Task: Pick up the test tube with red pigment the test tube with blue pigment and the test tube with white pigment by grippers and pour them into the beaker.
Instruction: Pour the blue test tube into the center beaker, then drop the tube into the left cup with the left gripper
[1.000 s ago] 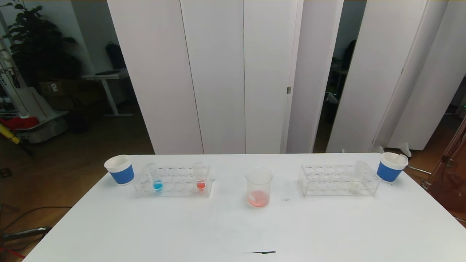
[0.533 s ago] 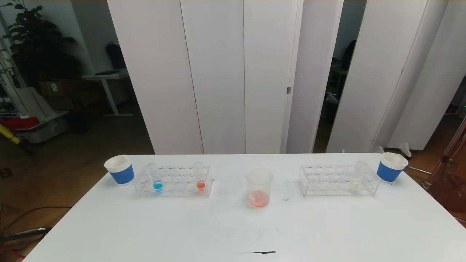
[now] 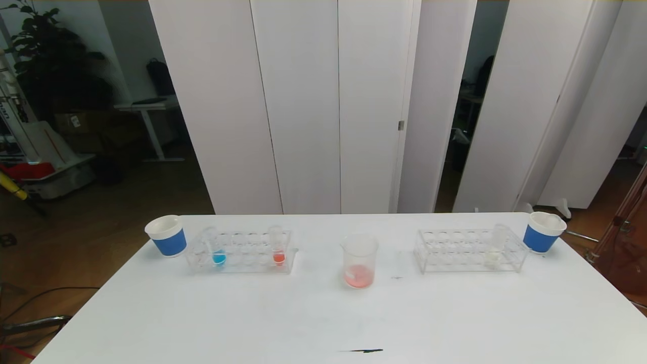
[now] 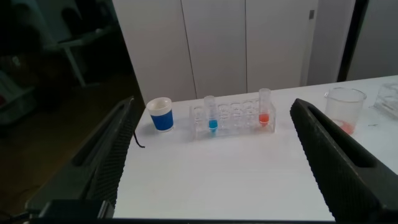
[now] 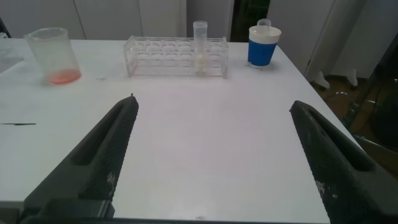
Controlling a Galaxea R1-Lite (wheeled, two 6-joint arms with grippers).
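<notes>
The beaker [image 3: 359, 260] stands mid-table with a little pink-red liquid at its bottom. Left of it, a clear rack [image 3: 240, 252] holds the test tube with blue pigment [image 3: 217, 247] and the test tube with red pigment [image 3: 277, 246], both upright. A second rack [image 3: 470, 250] on the right holds the test tube with white pigment [image 3: 498, 247]. Neither gripper shows in the head view. My left gripper [image 4: 212, 102] is open and empty, back from the blue tube [image 4: 212, 115] and red tube [image 4: 264, 107]. My right gripper [image 5: 213, 101] is open and empty, well short of the white tube [image 5: 200, 46].
A blue-banded white cup [image 3: 166, 235] stands at the far left corner and another cup [image 3: 543, 231] at the far right corner. A short dark mark [image 3: 361, 350] lies near the table's front edge. White panels stand behind the table.
</notes>
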